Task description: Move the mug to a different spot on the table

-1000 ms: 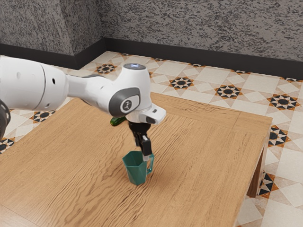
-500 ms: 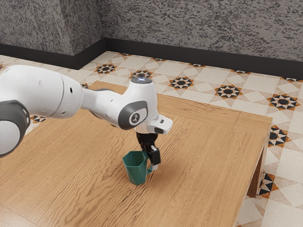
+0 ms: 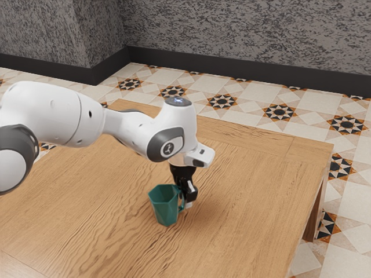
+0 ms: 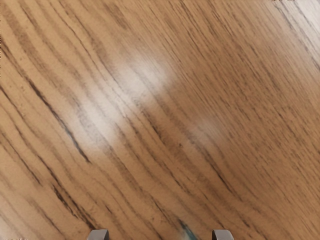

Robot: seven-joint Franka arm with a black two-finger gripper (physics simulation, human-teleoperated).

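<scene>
We see the pincer down low over the tabletop, right at the handle side of the green mug. The mug stands upright near the middle of the tabletop, toward its front edge, handle turned to the exterior view's right. The pincer's black tip sits against the handle area; we can't tell exact contact from this side.

In the wrist view the pincer is released, not clenched. Its two grey fingertips stand well apart. A thin teal sliver of the mug lies between them, touching neither one visibly. Bare wood grain of the tabletop lies beyond the fingertips.
</scene>
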